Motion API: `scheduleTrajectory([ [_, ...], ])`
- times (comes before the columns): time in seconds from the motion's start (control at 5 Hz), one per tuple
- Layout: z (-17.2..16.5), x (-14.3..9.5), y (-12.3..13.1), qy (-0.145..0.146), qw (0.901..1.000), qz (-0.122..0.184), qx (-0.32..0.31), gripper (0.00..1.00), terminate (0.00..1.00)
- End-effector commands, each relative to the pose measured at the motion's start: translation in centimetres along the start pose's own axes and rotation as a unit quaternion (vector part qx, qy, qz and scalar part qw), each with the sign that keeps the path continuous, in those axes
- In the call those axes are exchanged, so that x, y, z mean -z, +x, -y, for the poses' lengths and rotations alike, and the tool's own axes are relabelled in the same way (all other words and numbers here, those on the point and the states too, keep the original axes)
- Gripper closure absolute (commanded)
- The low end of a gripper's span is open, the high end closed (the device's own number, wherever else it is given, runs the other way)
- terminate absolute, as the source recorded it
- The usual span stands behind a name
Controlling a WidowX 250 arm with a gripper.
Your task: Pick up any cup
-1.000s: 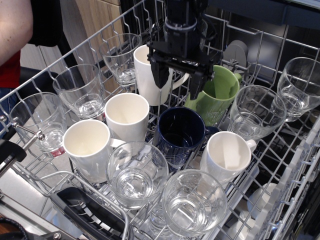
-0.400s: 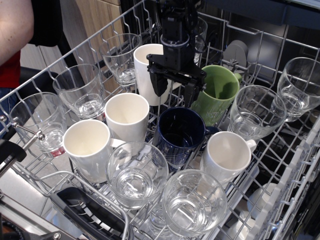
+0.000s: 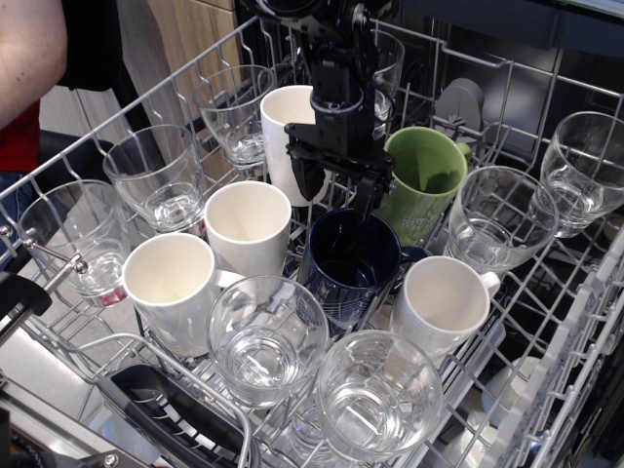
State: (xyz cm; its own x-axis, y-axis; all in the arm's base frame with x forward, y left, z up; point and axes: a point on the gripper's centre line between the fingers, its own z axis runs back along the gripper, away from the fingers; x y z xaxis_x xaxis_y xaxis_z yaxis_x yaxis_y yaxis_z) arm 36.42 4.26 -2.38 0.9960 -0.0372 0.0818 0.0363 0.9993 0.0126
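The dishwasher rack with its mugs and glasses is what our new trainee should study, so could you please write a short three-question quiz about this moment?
1. True or false: the black gripper is already shut on the dark navy blue glossy ceramic mug.
2. Which mug stands directly right of the gripper? A) the green ceramic mug B) a white mug C) a red mug
3. Fill in: the items along the wire dishwasher rack nearest the camera are clear ____.

Key: 1. False; its jaws are apart, just above the mug's rim. 2. A. 3. Glasses.
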Motion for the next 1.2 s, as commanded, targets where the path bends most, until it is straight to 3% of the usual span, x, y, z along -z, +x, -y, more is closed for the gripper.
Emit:
scheduleTrajectory([
  [0.0,-0.3,0.4,0.6,0.021,0.9993,0.028,0.013,0.00,0.00],
  [0.6,-0.2,2.9,-0.4,0.046,0.9979,0.041,0.020,0.00,0.00],
  [0.8,-0.2,3.1,-0.3,0.046,0.9982,0.035,0.015,1.00,0.00],
  [1.0,-0.4,2.8,0.0,0.042,0.9984,0.035,0.012,1.00,0.00],
])
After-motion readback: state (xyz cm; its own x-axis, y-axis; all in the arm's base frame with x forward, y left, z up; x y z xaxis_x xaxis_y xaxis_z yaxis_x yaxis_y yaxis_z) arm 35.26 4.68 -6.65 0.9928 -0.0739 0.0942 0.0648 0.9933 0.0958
